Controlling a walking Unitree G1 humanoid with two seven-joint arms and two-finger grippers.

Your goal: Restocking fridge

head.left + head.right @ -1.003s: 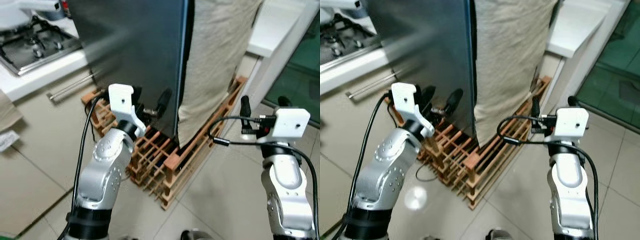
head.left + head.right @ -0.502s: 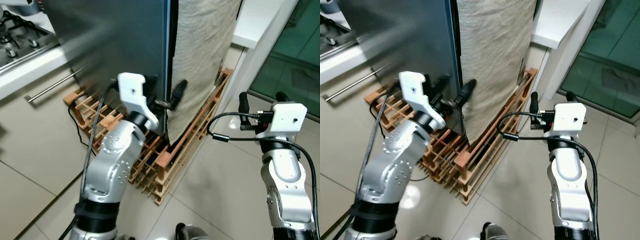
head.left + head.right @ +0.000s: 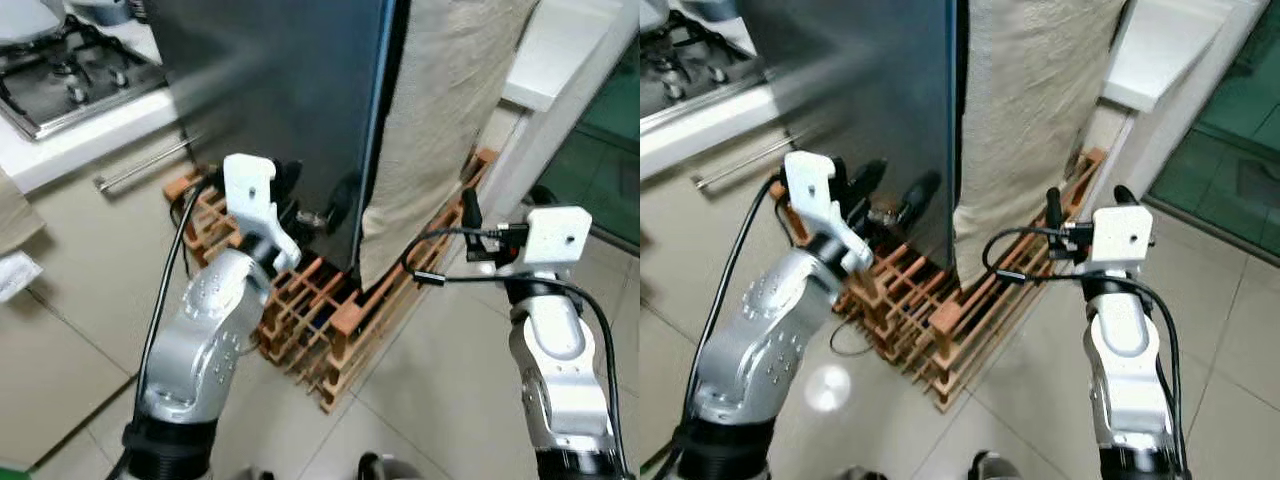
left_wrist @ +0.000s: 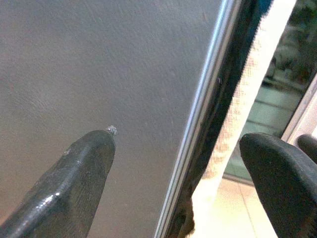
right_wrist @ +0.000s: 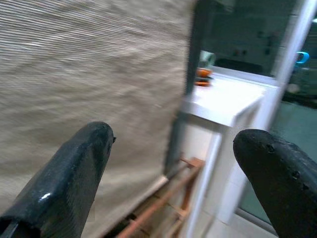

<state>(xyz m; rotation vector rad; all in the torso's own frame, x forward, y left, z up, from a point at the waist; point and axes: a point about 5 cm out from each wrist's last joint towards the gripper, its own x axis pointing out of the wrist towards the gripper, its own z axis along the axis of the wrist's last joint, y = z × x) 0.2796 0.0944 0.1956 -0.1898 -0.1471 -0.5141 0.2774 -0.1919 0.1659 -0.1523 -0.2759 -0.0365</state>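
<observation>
My left gripper (image 3: pixel 322 200) is raised with its two black fingers (image 4: pixel 79 183) spread apart and nothing between them, held close against the dark grey fridge door (image 3: pixel 270 90) just beside its right edge, where a beige cloth (image 3: pixel 440 110) hangs down the fridge's side. My right gripper (image 3: pixel 1085 208) is lifted further right, its fingers (image 5: pixel 74 173) likewise parted and empty, pointing at that cloth. The fridge stands on a wooden slatted pallet (image 3: pixel 330 320) on the tiled floor (image 3: pixel 440 400), with a gas hob (image 3: pixel 60 75) on the white counter to its left and a white ledge (image 3: pixel 1160 50) to its right.
</observation>
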